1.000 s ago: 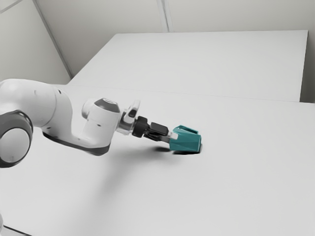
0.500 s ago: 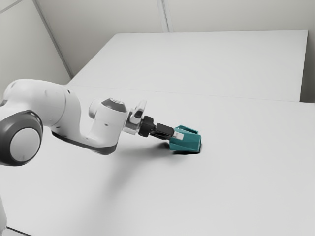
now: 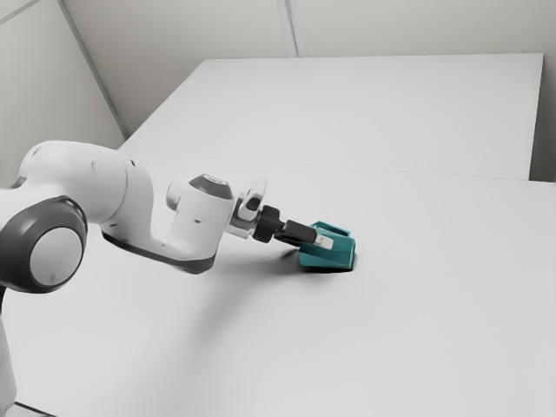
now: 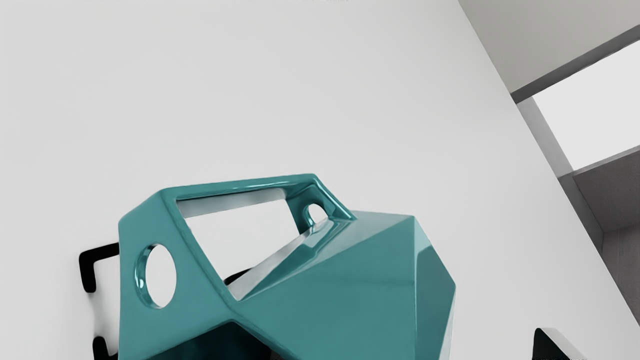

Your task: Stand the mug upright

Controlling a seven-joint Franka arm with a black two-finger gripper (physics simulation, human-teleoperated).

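Observation:
The teal faceted mug (image 3: 341, 257) lies on its side on the white table in the exterior view, its handle at the upper, far side. My gripper (image 3: 324, 242) reaches in from the exterior view's left, with its pale tip overlapping the mug's near side. In the wrist view the mug (image 4: 330, 290) shows its angular handle with round holes and part of a dark hollow below. The gripper (image 4: 320, 352) is open there; one of its fingertips (image 4: 555, 347) stands apart from the mug, and the other cannot be made out clearly.
The white table (image 3: 417, 347) extends around the mug, with dark shadow directly beneath it. Behind it in the exterior view is a large pale panel (image 3: 365, 113). A straight table edge and a grey wall structure (image 4: 615, 195) appear beyond the mug in the wrist view.
The arm has advanced toward the exterior view's right, bringing the fingertips from the mug's near end further along its body. The mug has not visibly moved.

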